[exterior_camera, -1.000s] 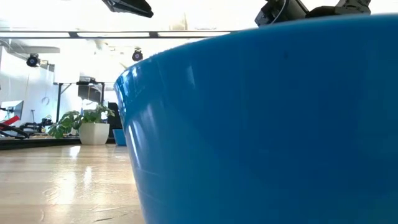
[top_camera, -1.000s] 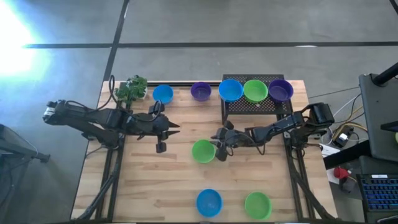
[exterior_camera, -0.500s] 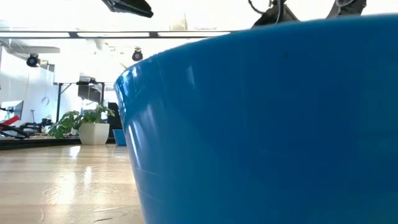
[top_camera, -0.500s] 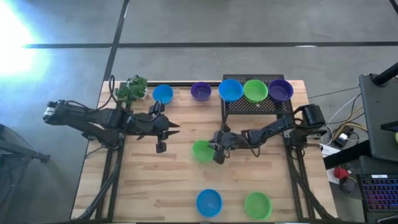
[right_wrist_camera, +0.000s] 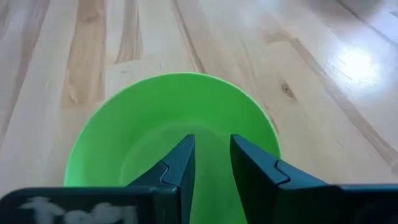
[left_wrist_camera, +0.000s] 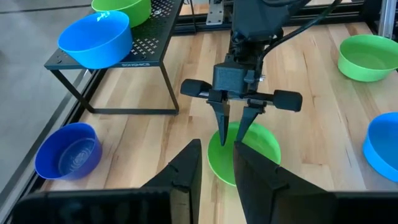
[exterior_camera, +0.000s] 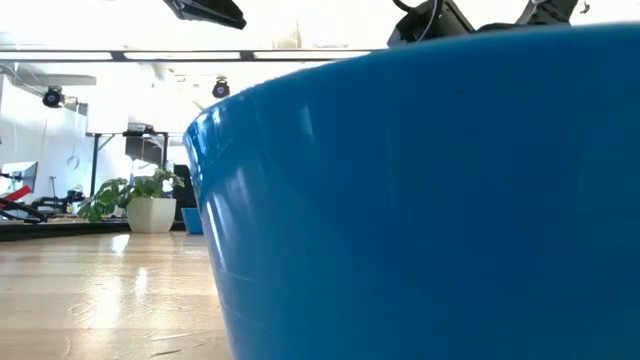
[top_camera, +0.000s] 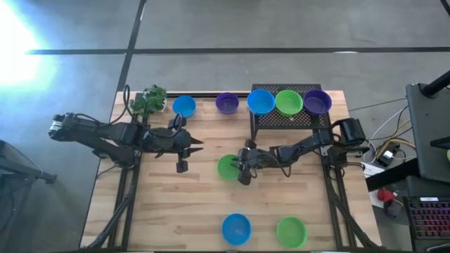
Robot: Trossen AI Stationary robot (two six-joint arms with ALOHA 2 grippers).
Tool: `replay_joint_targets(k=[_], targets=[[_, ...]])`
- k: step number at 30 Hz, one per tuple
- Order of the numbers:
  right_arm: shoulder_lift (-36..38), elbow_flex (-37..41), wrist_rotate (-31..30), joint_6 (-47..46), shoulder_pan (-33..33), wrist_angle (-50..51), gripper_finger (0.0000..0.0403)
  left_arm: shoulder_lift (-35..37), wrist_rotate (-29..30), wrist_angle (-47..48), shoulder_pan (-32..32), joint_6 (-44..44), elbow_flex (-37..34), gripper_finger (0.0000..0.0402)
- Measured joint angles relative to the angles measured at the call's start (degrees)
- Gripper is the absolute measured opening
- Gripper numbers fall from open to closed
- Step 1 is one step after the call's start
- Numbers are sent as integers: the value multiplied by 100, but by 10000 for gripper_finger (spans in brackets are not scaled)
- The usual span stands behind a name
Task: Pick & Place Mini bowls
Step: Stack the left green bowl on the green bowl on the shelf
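A green mini bowl (top_camera: 227,167) stands upright on the wooden table's middle. My right gripper (top_camera: 242,167) (right_wrist_camera: 211,146) hangs over it, narrowly open, with both fingers pointing down into its hollow near the rim on the table's right side (left_wrist_camera: 239,127). My left gripper (top_camera: 200,147) (left_wrist_camera: 217,149) waits narrowly open to the left of that bowl, touching nothing. Other mini bowls show: a blue one (top_camera: 184,105) and a purple one (top_camera: 226,102) at the far edge, and a blue one (top_camera: 236,228) and a green one (top_camera: 291,230) at the near edge. My right gripper comes at the green bowl from above and from the table's right, its fingers (right_wrist_camera: 186,155) side by side over the bowl's inner floor (right_wrist_camera: 155,143). I cannot tell whether they touch the bowl. The bowl sits flat on the table.
A black mesh rack (top_camera: 290,119) at the far right carries a blue (top_camera: 260,101), a green (top_camera: 288,102) and a purple bowl (top_camera: 317,102). A small plant (top_camera: 148,100) stands at the far left corner. The near blue bowl (exterior_camera: 420,200) fills the low view.
My right gripper has moved toward the table's left, from beside the green bowl's right rim to over the bowl's hollow. The bowl has stayed on the table.
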State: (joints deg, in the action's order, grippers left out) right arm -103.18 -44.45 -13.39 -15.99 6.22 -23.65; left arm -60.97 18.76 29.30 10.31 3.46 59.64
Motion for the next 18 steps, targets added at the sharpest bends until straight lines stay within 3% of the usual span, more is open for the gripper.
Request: replay_joint_targets(k=[7, 13, 18], targets=[[127, 4, -37, 13, -9, 206, 91, 0, -1, -20, -2, 2, -56, 84], [147, 4, -568, -75, -25, 348, 92, 0, -1, -44, -2, 0, -157, 84], [147, 4, -632, -56, -28, 349, 85, -8, -1, -48, -7, 0, -186, 84]])
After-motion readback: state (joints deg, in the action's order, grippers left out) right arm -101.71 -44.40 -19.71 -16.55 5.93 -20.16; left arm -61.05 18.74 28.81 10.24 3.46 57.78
